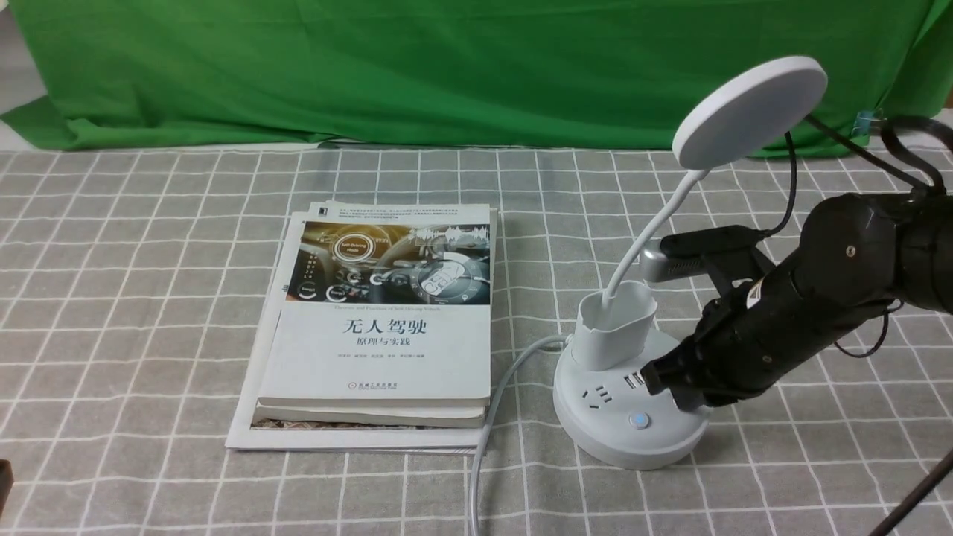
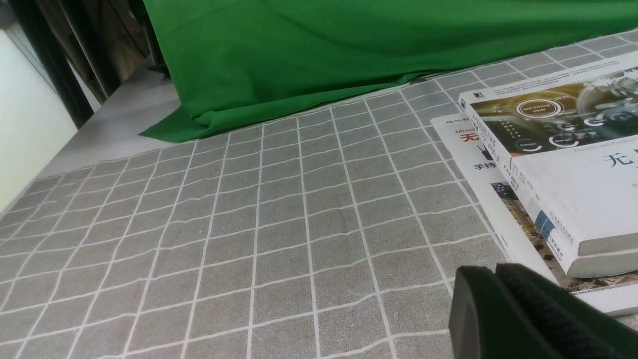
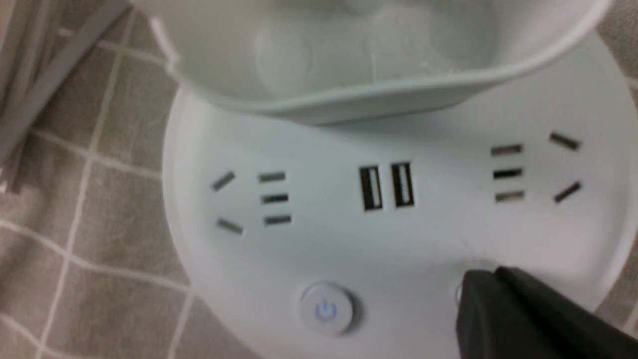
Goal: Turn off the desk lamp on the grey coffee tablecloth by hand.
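The white desk lamp [image 1: 629, 406] stands at the right on the grey coffee tablecloth [image 1: 134, 298]. Its disc head [image 1: 748, 112] is raised on a bent neck and looks unlit. The pen-holder cup [image 1: 616, 327] is empty. My right gripper [image 1: 659, 380] is shut, with its fingertips down on the round base. In the right wrist view the shut tips [image 3: 491, 279] cover a second button beside the blue-lit power button [image 3: 326, 309]. My left gripper [image 2: 491, 279] is shut and empty, high over the cloth beside the books.
A stack of books [image 1: 380, 327] lies in the middle of the cloth, left of the lamp. The lamp's white cord [image 1: 491, 417] runs from the base toward the front edge. A green backdrop cloth [image 1: 447, 67] hangs behind.
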`<action>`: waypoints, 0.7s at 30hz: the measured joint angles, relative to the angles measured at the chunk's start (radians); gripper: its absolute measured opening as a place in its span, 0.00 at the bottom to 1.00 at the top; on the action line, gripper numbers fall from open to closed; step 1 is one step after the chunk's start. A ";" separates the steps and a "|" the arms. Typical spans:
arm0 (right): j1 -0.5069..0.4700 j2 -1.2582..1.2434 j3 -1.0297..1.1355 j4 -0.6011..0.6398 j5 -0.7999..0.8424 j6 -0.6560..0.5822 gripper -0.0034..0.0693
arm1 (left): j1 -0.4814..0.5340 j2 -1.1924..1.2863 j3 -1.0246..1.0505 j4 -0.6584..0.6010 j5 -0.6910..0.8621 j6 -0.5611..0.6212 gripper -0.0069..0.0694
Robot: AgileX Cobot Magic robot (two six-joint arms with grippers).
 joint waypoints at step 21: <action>-0.153 -1.188 0.646 -0.015 -0.399 -0.204 0.09 | 0.000 0.000 0.000 0.000 0.000 0.000 0.12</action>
